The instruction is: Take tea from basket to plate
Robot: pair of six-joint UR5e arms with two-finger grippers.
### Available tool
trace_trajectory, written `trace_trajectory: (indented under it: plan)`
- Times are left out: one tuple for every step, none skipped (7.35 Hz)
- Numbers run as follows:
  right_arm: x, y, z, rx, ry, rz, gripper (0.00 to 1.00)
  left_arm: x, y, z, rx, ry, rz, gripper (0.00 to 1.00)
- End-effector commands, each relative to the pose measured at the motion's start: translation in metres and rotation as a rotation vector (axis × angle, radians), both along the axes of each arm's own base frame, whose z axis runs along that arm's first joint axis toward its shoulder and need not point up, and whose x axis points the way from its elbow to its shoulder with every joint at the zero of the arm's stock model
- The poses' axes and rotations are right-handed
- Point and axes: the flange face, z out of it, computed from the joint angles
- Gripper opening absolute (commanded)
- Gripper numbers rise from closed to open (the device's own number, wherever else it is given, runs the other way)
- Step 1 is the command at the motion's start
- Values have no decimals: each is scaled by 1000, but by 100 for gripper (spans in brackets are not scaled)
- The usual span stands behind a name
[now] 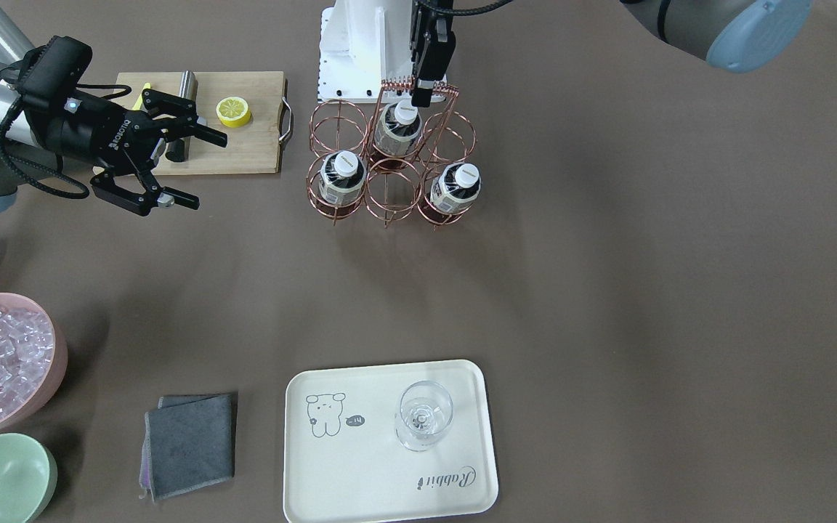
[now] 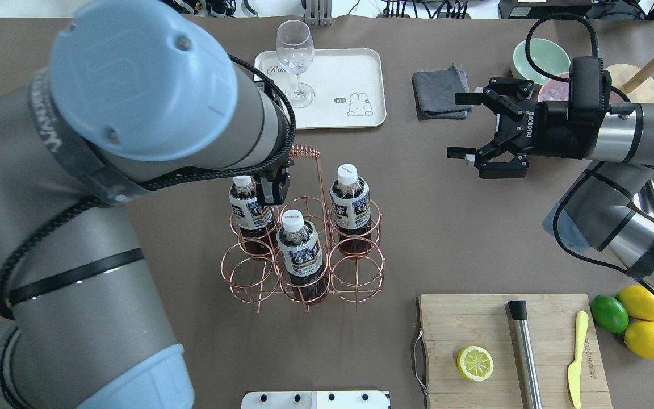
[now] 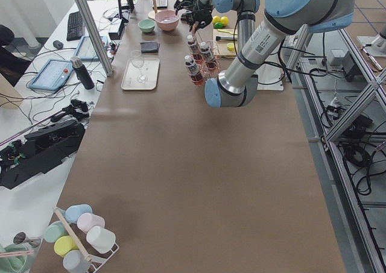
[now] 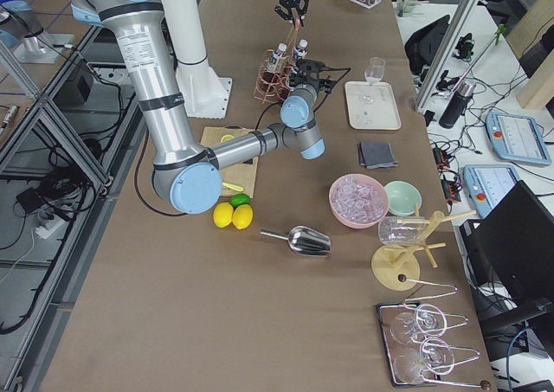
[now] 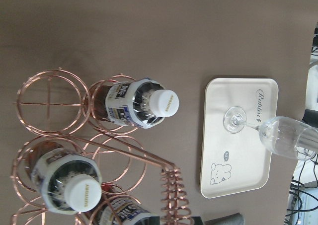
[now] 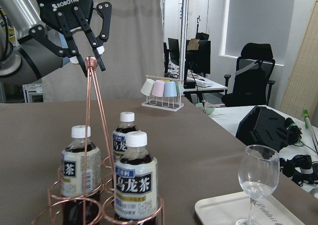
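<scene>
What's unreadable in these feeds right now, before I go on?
- Overhead: the left end effector is mostly behind its own arm; the pink bowl is largely behind the right end effector.
- Left wrist view: the third tea bottle is cut off by the bottom edge.
- Right wrist view: the base of the basket falls below the frame.
- Side views: bottle labels too small to read.

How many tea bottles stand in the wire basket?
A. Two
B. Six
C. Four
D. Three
D: the overhead view shows three white-capped tea bottles standing in the basket, with its other rings empty.
</scene>
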Motion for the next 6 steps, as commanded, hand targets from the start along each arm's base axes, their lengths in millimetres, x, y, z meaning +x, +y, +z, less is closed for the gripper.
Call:
trace_trajectory:
  plan:
    - [4,5,4,21,-20,0,99,27,2,-15,-7,-13,-9,0]
    - [4,5,3,22,-21,0,99,25,-1,-12,-2,-21,-12,0]
    - [3,4,3,20,-21,1,99,24,-3,-11,-2,-24,-15,0]
    - [4,1,5,9,-28,22,99,31,-5,-1,-9,-45,-18,0]
    - [3,-1,6,0,-28,33,99,45,-6,6,-5,-56,-22,0]
    - [3,-1,5,0,-33,36,99,49,-7,7,-11,-60,-23,0]
